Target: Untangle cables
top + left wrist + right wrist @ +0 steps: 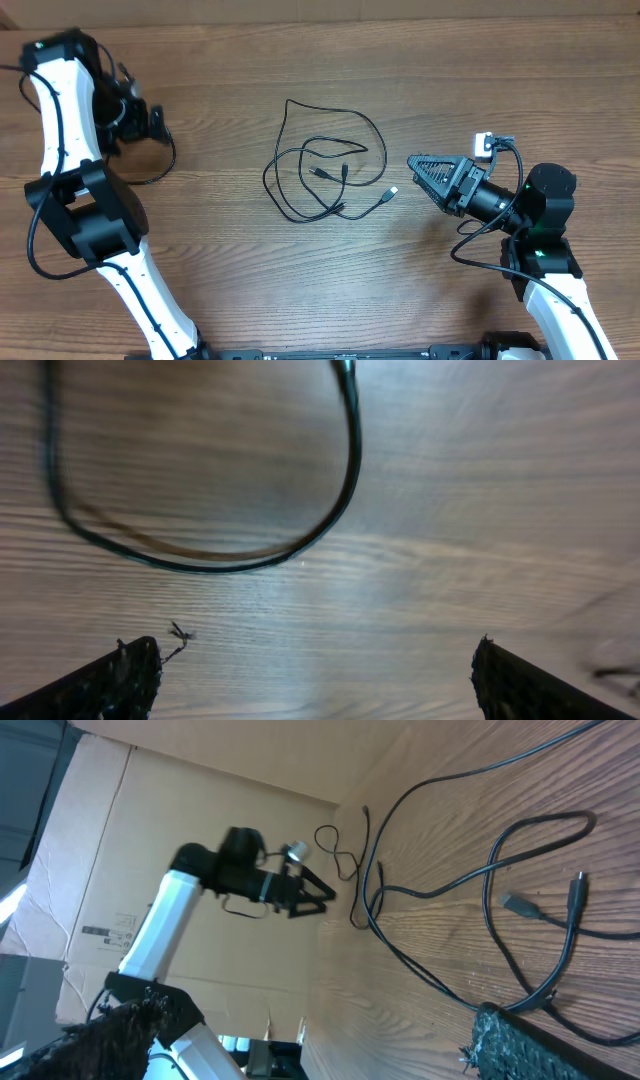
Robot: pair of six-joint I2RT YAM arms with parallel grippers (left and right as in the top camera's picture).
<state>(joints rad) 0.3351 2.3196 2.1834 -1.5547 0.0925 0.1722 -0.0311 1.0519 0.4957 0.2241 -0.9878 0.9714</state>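
The cables (322,172) lie in a loose tangle of thin black loops at the middle of the wooden table, with small plug ends (390,192) at the right side. In the right wrist view the cables (500,870) cross the upper right, and two plugs (520,905) lie among them. My right gripper (418,168) hovers just right of the tangle, pointing at it, open and empty; its jaws (320,1015) stand wide. My left gripper (157,123) is far off at the upper left, open (317,650) over a black cable.
A separate black cable (200,558) loops on the table under the left gripper. Cardboard (200,810) walls the table's far side. The left arm (240,870) shows in the right wrist view.
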